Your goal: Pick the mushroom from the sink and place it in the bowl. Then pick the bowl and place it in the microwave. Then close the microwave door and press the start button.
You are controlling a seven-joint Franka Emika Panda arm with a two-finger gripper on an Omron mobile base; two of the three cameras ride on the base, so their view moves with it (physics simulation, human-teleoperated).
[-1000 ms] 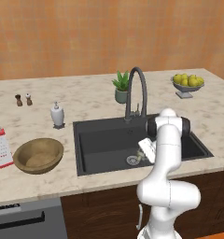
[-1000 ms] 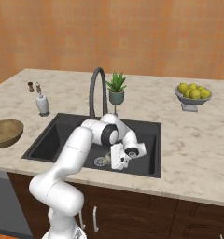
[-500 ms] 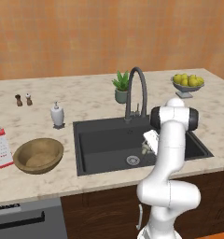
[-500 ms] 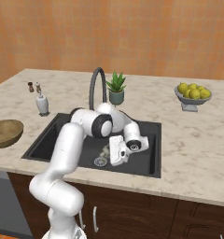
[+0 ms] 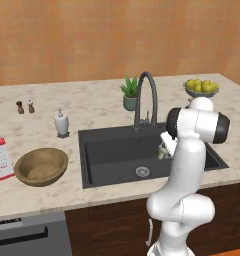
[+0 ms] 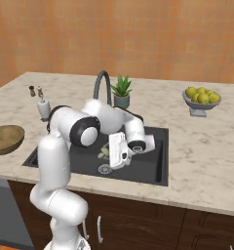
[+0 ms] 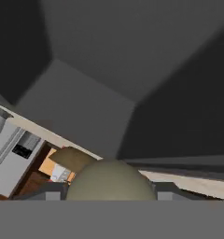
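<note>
**Pale mushroom caught in the gripper over the sink**

White arm rises, folds at the elbow and reaches down over the dark sink (image 5: 112, 150), hand tilted sideways. Its gripper (image 7: 109, 193) has its fingers clamped on the cream mushroom (image 7: 110, 182), lifted above the basin floor. Wooden bowl (image 5: 41, 166) sits on the counter left of the sink. No readable writing.

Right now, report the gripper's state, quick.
Gripper: jaws shut on the mushroom, raised above the sink floor.
</note>
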